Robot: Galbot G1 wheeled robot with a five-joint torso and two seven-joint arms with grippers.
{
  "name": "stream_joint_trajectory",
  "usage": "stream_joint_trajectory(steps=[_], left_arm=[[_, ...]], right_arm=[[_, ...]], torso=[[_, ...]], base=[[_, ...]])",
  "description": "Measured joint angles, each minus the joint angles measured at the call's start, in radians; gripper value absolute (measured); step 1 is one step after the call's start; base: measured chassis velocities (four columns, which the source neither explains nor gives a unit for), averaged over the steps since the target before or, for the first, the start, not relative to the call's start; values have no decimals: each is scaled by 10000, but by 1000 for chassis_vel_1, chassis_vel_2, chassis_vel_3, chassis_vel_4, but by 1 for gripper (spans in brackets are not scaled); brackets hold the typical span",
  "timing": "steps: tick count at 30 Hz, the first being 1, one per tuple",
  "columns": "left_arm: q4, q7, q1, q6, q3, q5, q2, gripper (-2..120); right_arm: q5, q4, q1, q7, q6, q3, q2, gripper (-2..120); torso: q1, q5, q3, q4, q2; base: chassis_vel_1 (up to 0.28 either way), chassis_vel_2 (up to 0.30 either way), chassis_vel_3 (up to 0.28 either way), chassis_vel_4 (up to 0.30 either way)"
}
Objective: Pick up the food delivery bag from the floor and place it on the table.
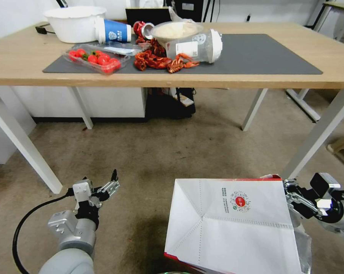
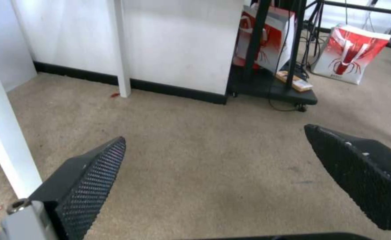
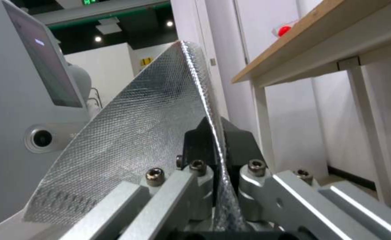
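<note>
The right gripper [image 3: 218, 146] pinched the creased white paper bag's [image 1: 232, 224] quilted foil rim at three o'clock. The left gripper [image 2: 213, 173], ribbed pads spread wide, held nothing above the carpet [image 1: 160, 152].

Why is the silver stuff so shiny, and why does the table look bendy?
Right wrist view: the bag's foil catches the room light and glares, pinched in the right pincer. Head view: the wide lens bows the table edge and splays its legs. Left wrist view: the left pincer's open fingers look soft, too close to focus.
</note>
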Motion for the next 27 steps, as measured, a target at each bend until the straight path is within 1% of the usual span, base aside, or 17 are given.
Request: stream_joint_trajectory(steps=[1,4,6,7,11,14,15,16,17,20,21,25,27], left_arm=[[0,0,0,0,0,0,0,100],[5,-46,-17,3,-3,-10,10,100],[4,-50,-19,4,-4,-11,11,100],[5,-76,-23,11,-5,-27,12,100],[2,-101,-21,22,-5,-43,12,100],[-14,-121,-3,35,-18,-44,12,100],[-14,-121,-3,35,-18,-44,12,100],[-18,-123,-1,35,-20,-44,12,100],[-18,-123,-1,35,-20,-44,12,100],[-18,-134,-22,35,-10,-45,12,100],[-18,-134,-22,35,-10,-45,12,100],[-18,-140,-37,42,0,-33,12,100],[-18,-139,-37,43,0,-31,13,100]], right_arm=[[0,0,0,0,0,0,0,0],[-22,-32,-6,-6,0,1,27,0],[-29,-35,-7,-6,0,1,32,0],[-44,-54,-8,-7,0,1,49,0],[-48,-72,-8,-7,0,1,64,0],[-70,-79,-18,-30,4,14,89,0],[-70,-79,-18,-30,4,14,89,0],[-77,-66,-18,-35,5,14,112,0],[-77,-66,-18,-35,5,14,112,0],[-122,8,-26,-35,5,14,167,0],[-122,8,-26,-35,5,14,167,0],[-143,13,-48,-36,11,52,173,0],[-143,13,-47,-36,11,54,174,0]], torso=[[0,0,0,0,0],[7,1,147,0,158],[10,1,169,0,183],[19,1,248,0,265],[31,2,317,0,348],[76,1,547,0,617],[76,1,547,0,617],[92,1,634,0,722],[92,1,634,0,722],[154,1,825,0,974],[154,1,825,0,974],[218,1,1068,0,1282],[233,1,1095,0,1324]], base=[[0,0,0,0],[0,0,0,0],[0,0,0,0],[0,0,0,0],[0,0,0,0],[0,0,0,0],[0,0,0,0],[0,0,0,0],[0,0,0,0],[0,0,0,0],[0,0,0,0],[0,0,0,0],[0,0,0,0]])
